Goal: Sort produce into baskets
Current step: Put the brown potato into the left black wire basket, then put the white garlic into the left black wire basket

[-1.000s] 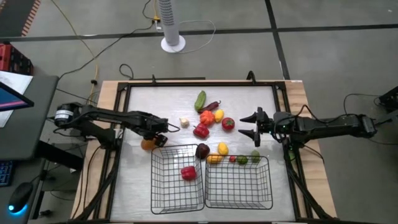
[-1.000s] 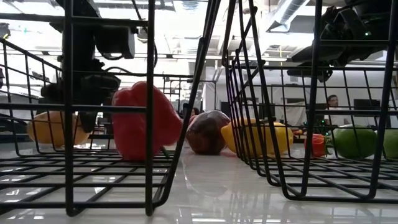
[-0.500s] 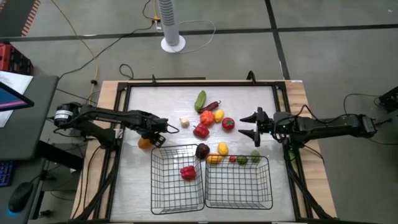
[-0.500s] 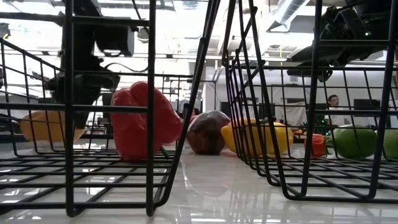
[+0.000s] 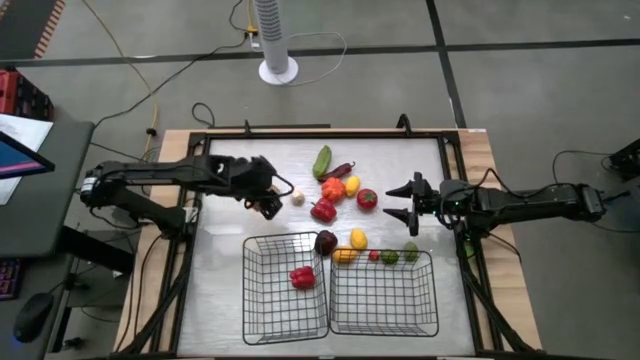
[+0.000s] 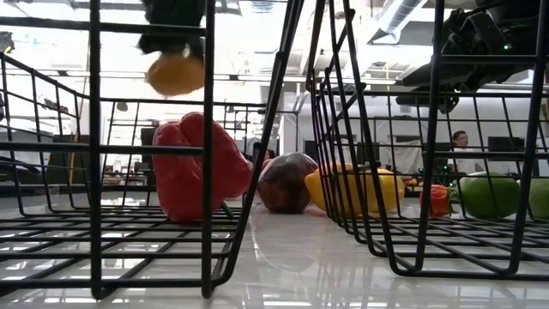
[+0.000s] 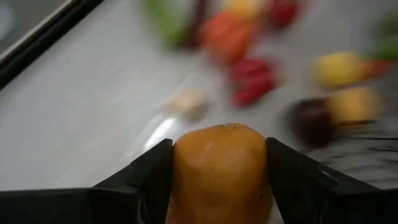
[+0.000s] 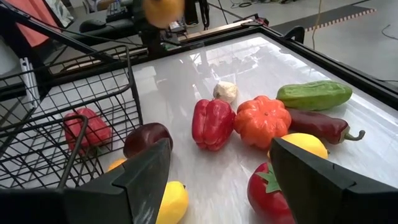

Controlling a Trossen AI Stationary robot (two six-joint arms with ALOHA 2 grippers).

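Up off the tabletop (image 5: 225, 265) goes the left end effector (image 5: 268, 203), clamped on an orange (image 7: 219, 169); left basket (image 5: 285, 288) drop looks next.

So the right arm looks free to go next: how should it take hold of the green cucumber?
Grip the green cucumber across its narrow middle, coming straight down with the fingers spanning its width. It lies flat at the pile's edge; the dark chili sits close beside it.

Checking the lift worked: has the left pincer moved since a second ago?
Yes. The left pincer, shut on the orange piece, rose and moved from the left basket's corner toward the garlic.
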